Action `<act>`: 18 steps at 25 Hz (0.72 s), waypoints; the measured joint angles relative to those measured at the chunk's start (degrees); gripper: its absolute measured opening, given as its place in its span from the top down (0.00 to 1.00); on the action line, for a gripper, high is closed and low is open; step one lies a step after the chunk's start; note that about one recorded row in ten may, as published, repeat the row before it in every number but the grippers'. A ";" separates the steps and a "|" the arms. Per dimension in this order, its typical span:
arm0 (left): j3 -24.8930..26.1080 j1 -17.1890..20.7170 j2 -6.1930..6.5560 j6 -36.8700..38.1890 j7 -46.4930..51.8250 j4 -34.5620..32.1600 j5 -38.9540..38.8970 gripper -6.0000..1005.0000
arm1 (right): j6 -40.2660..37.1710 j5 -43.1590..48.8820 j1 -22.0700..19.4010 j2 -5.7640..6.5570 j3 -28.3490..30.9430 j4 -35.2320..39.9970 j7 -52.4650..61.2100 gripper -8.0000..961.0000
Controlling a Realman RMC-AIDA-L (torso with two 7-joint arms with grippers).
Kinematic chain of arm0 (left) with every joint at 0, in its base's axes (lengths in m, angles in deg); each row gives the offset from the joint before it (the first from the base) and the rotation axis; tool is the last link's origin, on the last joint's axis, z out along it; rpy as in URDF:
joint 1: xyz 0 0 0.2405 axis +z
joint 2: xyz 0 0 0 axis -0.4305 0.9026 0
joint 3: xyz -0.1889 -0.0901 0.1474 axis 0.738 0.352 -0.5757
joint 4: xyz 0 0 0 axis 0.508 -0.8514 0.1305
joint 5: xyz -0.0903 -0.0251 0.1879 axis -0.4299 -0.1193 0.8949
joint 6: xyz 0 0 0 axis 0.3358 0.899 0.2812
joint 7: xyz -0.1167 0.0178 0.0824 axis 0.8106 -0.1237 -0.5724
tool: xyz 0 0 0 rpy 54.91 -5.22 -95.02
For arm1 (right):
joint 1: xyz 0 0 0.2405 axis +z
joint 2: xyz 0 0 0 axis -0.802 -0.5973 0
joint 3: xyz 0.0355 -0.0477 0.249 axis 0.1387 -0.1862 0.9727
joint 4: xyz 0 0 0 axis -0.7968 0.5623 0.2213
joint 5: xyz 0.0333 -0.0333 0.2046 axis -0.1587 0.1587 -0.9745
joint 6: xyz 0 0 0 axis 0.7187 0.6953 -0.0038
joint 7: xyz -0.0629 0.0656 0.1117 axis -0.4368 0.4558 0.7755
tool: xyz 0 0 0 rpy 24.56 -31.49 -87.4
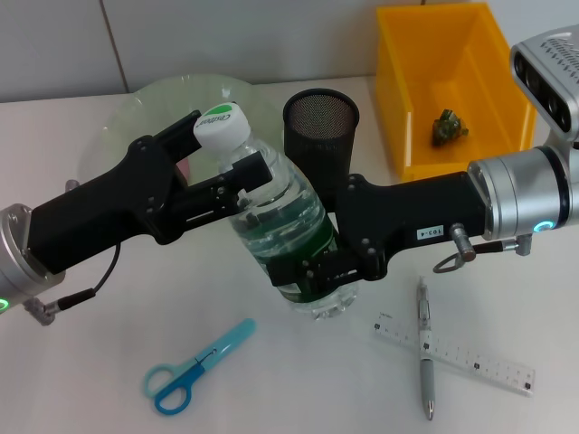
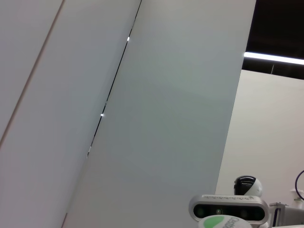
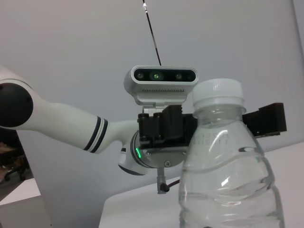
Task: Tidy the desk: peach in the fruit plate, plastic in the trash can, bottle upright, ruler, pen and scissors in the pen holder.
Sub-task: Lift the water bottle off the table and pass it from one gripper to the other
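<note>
The clear plastic water bottle with white cap (image 1: 282,210) is held in the air above the desk, just before the black mesh pen holder (image 1: 320,122); the left gripper (image 1: 237,185) is open around its neck and the right gripper (image 1: 312,262) clamps its lower body. Uneven release could tip it against the holder

The clear plastic water bottle with a white cap and green label (image 1: 280,226) hides much of what grips it: the black right gripper (image 1: 317,271) wraps its lower body, and the jaws' far sides cannot be seen. The black left gripper (image 1: 231,176) covers the bottle's neck. Behind that arm, the pale green glass fruit plate (image 1: 136,113) is largely blocked, and only a sliver of something pinkish (image 1: 184,169) shows. The bottle's base is cut off in the right wrist view. What the small dark green crumpled object (image 1: 449,127) in the yellow plastic bin (image 1: 398,99) is cannot be told.
</note>
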 joint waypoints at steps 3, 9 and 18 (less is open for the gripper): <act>0.00 0.00 0.09 -0.01 0.20 -0.19 0.11 0.18 | 0.06 -0.01 -0.05 0.07 0.03 0.06 -0.02 0.20; 0.00 0.28 0.16 0.02 0.21 -0.34 0.16 0.18 | -0.12 -0.01 -0.04 0.07 -0.21 0.19 -0.04 0.20; 0.01 0.52 0.16 0.27 0.28 -0.50 0.18 0.36 | -0.17 0.02 -0.17 0.07 -0.25 0.60 -0.06 0.20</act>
